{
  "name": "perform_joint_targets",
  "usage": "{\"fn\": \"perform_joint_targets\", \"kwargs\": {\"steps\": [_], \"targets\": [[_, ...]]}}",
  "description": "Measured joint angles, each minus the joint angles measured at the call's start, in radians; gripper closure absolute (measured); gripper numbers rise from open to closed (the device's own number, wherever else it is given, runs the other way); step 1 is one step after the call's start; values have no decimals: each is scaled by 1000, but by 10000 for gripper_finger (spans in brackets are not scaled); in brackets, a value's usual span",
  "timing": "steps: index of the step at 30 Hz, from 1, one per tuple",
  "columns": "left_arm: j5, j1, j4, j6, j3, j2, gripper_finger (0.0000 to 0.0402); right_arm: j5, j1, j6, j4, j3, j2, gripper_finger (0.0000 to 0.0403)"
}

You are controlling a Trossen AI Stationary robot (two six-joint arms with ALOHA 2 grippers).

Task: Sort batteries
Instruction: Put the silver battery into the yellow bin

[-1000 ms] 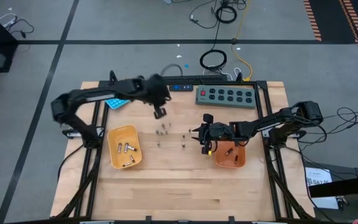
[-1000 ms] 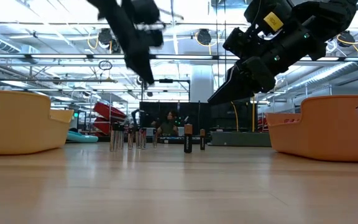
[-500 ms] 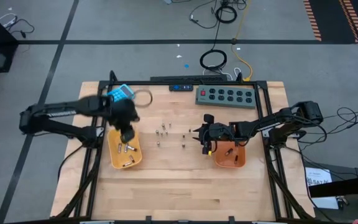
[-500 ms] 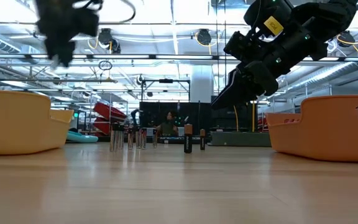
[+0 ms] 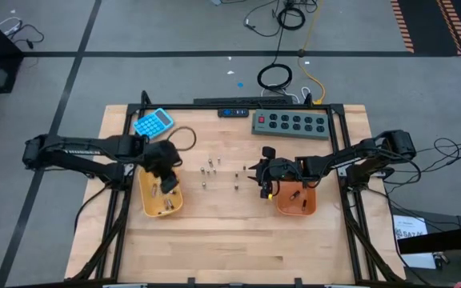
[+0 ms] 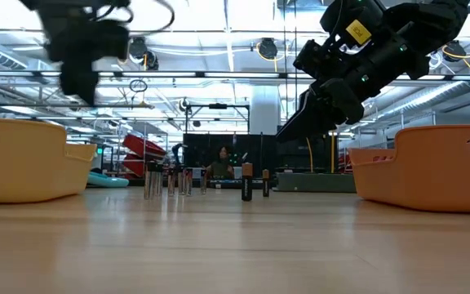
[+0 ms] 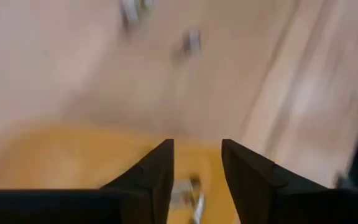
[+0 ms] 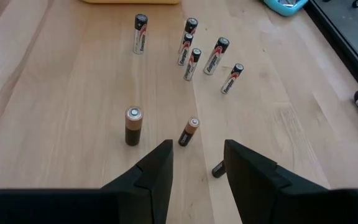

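Several batteries [image 5: 210,170] stand upright on the table's middle; the right wrist view shows silvery ones [image 8: 191,53], two copper-topped ones [image 8: 133,124] and one partly hidden behind a finger. My left gripper [image 5: 166,182] hangs open over the yellow tray [image 5: 149,204]. Below its fingers a battery [image 7: 188,190] lies in that tray. My right gripper [image 8: 197,168] hovers open and empty beside the orange tray [image 5: 309,210], which holds a few batteries [image 5: 294,194], and points toward the standing cells.
A blue calculator [image 5: 153,122] lies at the far left and a grey power strip [image 5: 290,124] at the far edge. A cable loop [image 5: 184,136] hangs from my left arm near the calculator. Bare wood stretches along the table's near side.
My left gripper has swung from above the standing batteries toward the table's left and near edge, and has come down over the yellow tray. My right gripper has kept still.
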State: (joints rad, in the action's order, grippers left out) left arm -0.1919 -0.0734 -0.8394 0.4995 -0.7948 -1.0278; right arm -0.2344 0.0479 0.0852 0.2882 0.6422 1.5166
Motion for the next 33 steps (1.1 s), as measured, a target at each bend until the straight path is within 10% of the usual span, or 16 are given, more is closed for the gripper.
{"fn": "perform_joint_targets", "kwargs": {"steps": [33], "targets": [[260, 148, 409, -274, -45, -524, 253, 0, 0, -14, -4, 0, 0, 268]]}}
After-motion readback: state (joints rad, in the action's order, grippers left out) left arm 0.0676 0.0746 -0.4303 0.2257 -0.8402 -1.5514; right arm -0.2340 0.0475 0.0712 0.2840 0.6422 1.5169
